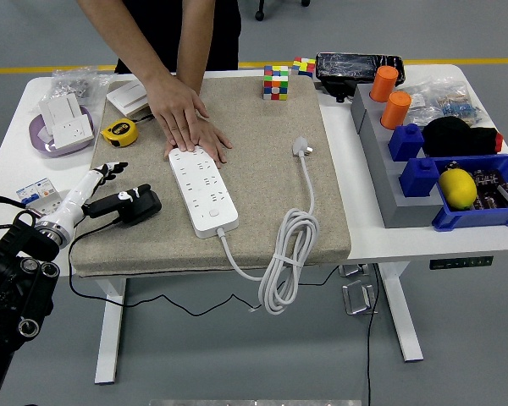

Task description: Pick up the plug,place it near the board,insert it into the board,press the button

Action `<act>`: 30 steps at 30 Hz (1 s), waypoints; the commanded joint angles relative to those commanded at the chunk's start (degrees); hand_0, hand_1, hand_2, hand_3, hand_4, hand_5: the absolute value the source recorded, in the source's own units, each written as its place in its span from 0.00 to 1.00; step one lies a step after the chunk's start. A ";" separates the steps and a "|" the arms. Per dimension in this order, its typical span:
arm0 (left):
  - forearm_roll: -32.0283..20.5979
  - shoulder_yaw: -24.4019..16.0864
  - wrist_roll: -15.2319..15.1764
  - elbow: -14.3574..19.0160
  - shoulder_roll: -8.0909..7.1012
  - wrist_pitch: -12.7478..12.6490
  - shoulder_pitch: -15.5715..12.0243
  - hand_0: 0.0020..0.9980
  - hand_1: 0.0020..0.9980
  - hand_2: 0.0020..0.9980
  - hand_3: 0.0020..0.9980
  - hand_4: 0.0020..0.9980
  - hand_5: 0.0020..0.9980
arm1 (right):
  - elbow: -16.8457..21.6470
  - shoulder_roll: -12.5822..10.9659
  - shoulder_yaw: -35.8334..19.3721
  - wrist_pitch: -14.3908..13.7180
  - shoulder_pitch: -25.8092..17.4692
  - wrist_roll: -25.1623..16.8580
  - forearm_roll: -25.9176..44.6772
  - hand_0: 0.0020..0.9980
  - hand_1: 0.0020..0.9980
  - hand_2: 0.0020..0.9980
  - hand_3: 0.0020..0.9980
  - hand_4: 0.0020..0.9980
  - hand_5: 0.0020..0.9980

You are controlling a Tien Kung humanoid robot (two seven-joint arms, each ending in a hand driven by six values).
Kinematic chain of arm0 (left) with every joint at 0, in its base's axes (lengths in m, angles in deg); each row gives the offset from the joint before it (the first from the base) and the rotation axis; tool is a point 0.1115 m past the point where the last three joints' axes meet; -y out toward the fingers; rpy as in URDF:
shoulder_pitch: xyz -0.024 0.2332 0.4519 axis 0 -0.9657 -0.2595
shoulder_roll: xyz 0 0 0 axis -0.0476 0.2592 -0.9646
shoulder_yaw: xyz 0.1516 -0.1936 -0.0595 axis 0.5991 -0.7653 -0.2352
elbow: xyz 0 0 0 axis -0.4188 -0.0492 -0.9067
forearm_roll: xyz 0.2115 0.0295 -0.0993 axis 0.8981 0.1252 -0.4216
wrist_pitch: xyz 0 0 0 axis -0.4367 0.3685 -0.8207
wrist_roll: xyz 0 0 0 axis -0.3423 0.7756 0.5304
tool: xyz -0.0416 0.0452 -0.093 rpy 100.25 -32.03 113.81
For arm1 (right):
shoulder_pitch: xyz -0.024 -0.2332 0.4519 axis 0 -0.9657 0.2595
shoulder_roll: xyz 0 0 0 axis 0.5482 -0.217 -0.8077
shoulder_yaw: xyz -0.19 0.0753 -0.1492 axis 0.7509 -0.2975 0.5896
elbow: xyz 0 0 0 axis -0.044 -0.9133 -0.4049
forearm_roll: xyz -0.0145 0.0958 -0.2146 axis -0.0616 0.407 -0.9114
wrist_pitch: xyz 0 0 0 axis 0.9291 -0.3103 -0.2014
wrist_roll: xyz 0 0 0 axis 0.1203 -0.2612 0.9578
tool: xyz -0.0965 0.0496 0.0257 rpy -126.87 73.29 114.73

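The white plug [301, 148] lies on the beige mat [262, 194], right of centre. Its cord runs down to a loose coil [286, 247] that hangs over the mat's front edge. The white power strip [203, 191] lies slantwise in the middle of the mat. A person's hand [189, 124] presses flat on its far end. My left hand [124, 193] hovers over the mat's left edge, left of the strip and far from the plug. Its black fingers [110, 169] are spread and hold nothing. My right arm is out of view.
A yellow tape measure [118, 131] and a purple tray [44, 139] holding a white socket sit at the far left. Two colour cubes [276, 82] stand at the mat's far edge. A grey rack [389, 182] with orange pegs and a blue bin [483, 199] fill the right side.
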State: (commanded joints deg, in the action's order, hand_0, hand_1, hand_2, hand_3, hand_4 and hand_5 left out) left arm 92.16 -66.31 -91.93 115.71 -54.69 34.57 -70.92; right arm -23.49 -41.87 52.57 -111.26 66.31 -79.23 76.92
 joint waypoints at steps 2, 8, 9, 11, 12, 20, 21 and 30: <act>-3.13 -0.25 0.46 1.97 0.18 -0.30 -0.33 0.91 0.95 0.93 0.91 1.00 0.91 | -0.01 0.00 0.00 0.01 -0.01 0.00 0.03 0.82 0.77 0.75 0.75 1.00 1.00; -15.60 -0.02 3.78 9.40 0.86 -0.92 -2.03 0.92 0.96 0.94 0.92 1.00 1.00 | 0.01 0.04 -0.23 0.01 0.11 0.01 -0.09 0.82 0.77 0.75 0.75 1.00 1.00; -18.21 -0.03 4.72 11.01 1.11 -1.10 -2.46 0.92 0.96 0.94 0.92 1.00 1.00 | 0.01 0.04 -0.29 0.00 0.13 0.01 -0.12 0.82 0.77 0.75 0.75 1.00 1.00; -23.05 -0.01 7.36 14.89 1.55 -1.41 -3.80 0.92 0.96 0.94 0.92 1.00 1.00 | 0.00 0.10 -0.48 -0.01 0.10 0.01 -0.18 0.82 0.77 0.75 0.75 1.00 1.00; -25.29 0.11 8.56 16.77 1.55 -1.48 -4.46 0.89 0.94 0.92 0.90 1.00 1.00 | -0.02 0.15 -0.57 -0.01 0.07 0.01 -0.21 0.82 0.78 0.75 0.75 1.00 1.00; -44.65 0.26 15.80 30.07 1.55 -3.23 -9.45 0.86 0.92 0.90 0.90 1.00 1.00 | -0.16 0.99 -1.50 0.00 -0.37 -0.05 -0.83 0.82 0.77 0.75 0.75 1.00 1.00; -47.26 0.29 16.22 31.27 1.55 -3.47 -10.07 0.86 0.92 0.90 0.90 1.00 1.00 | -0.13 1.17 -1.61 0.02 -0.43 -0.06 -0.98 0.82 0.77 0.75 0.75 1.00 1.00; -68.71 0.22 17.36 35.06 1.55 -3.20 -12.43 0.82 0.88 0.88 0.89 1.00 1.00 | -0.15 1.58 -1.31 0.05 -0.35 -0.07 -1.02 0.82 0.77 0.75 0.75 1.00 1.00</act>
State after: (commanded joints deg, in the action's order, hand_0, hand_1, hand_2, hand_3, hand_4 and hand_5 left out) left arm 23.46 -66.08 -74.57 150.77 -53.14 31.36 -83.35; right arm -23.64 -40.29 51.26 -111.21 65.96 -79.30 75.90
